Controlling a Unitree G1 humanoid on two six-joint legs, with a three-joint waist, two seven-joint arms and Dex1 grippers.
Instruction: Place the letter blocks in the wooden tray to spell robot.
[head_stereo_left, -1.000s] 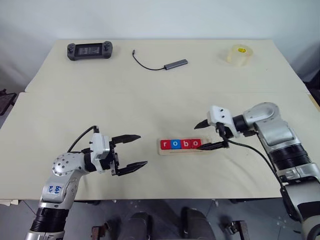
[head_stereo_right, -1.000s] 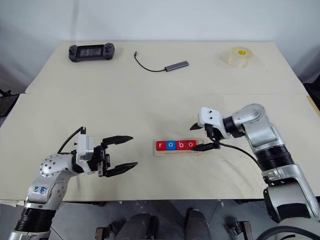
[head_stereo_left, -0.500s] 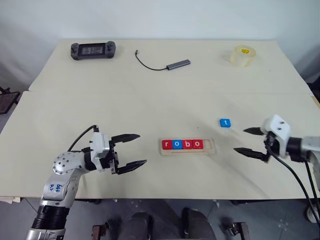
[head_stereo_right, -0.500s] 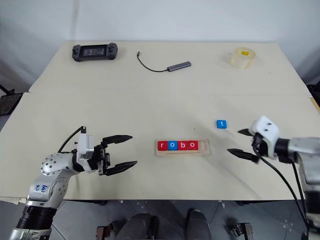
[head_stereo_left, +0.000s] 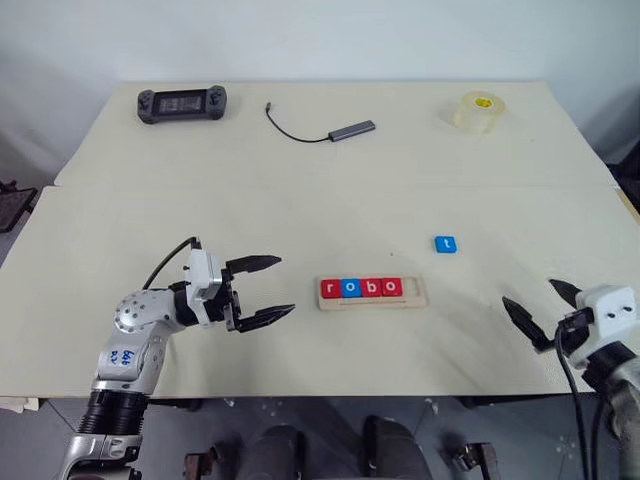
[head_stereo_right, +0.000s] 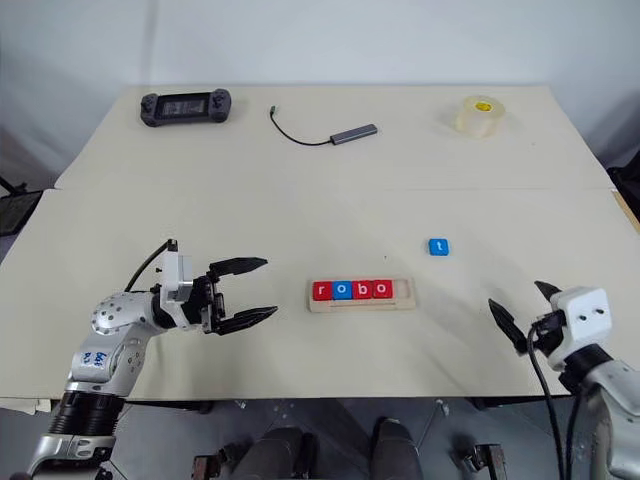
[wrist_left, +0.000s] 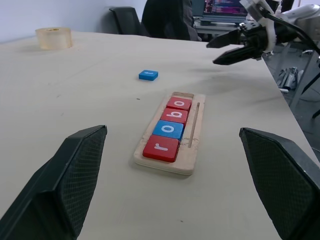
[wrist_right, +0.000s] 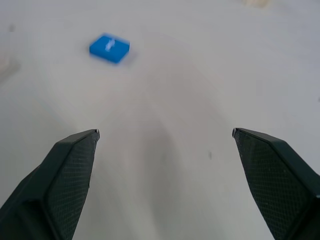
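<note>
Four blocks (head_stereo_left: 363, 288) sitting in the wooden tray (head_stereo_left: 420, 293), spelling r-o-b-o, last slot bare. Blue t block (head_stereo_left: 446, 244) loose on the table (head_stereo_left: 300, 190), up and right of it. Left gripper (head_stereo_left: 268, 290) and right gripper (head_stereo_left: 540, 306) both spread wide, holding nothing.

The wooden tray (head_stereo_left: 373, 292) lies near the front middle of the bench (head_stereo_left: 300, 200). Four letter blocks (head_stereo_left: 363, 288) sit in it in a row, filling it from its left end; the slot at its right end is bare. A fifth block (head_stereo_left: 446, 244) lies on the bench behind and to the right of the tray, apart from it. The left hand (head_stereo_left: 269, 290) hangs left of the tray, the right hand (head_stereo_left: 545, 313) well to its right. Along the far edge lie a game controller (head_stereo_left: 181, 102), a hub with cable (head_stereo_left: 352, 128) and a tape roll (head_stereo_left: 474, 110).
</note>
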